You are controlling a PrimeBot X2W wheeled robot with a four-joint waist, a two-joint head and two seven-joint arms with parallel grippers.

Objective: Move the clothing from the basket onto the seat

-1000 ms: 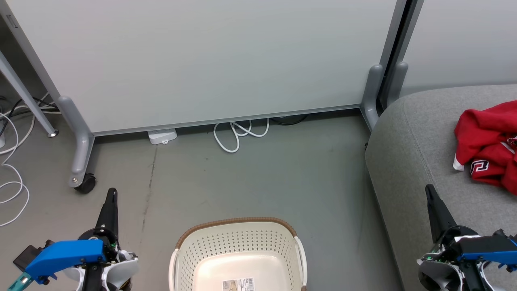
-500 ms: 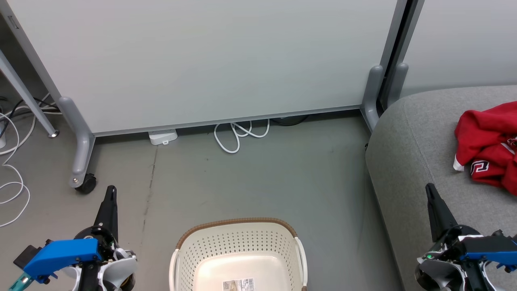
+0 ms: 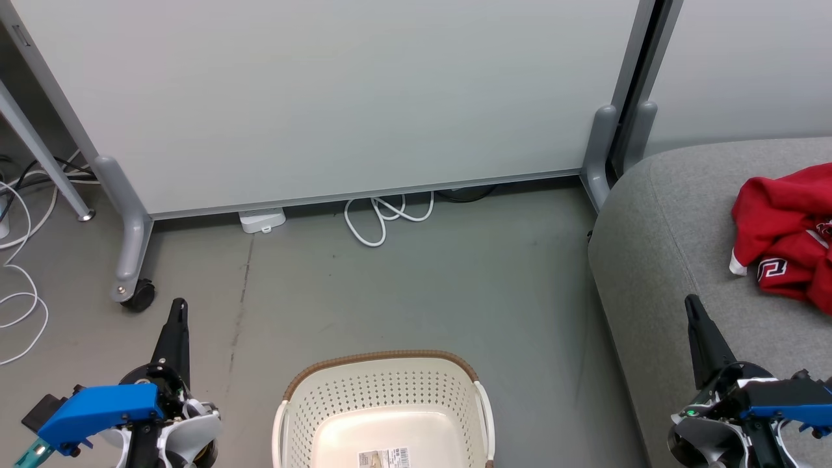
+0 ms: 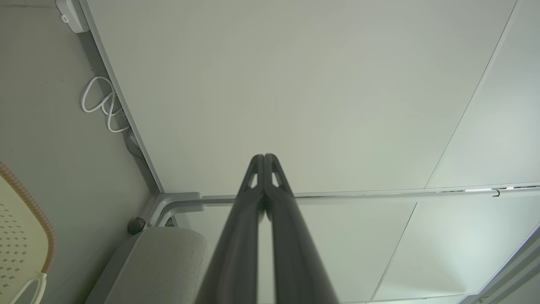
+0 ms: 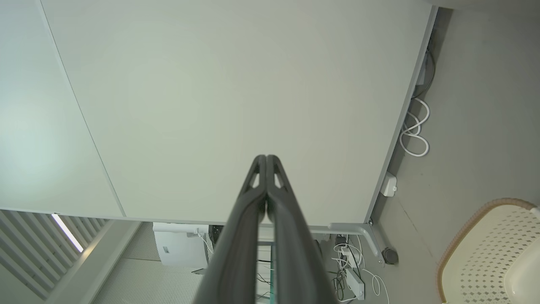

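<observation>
Jaws together (both), open floor (image 3: 422, 292) beyond basket (image 3: 383, 355)

Right gripper (image 5: 266, 160) fingers pressed together, tips against pale partition panel (image 5: 236, 97); basket (image 5: 489, 253) lower right; white cable (image 5: 415, 135) on floor.

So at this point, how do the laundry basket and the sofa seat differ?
Material: the laundry basket is cream perforated plastic with a brown rim; the sofa seat is grey fabric.
Contents: the visible part of the laundry basket holds just a paper label; the sofa seat bears the crumpled red clothing.
Size: the sofa seat looks far larger than the laundry basket.
Shared: both have rounded edges and run off the head view's edge.
</observation>
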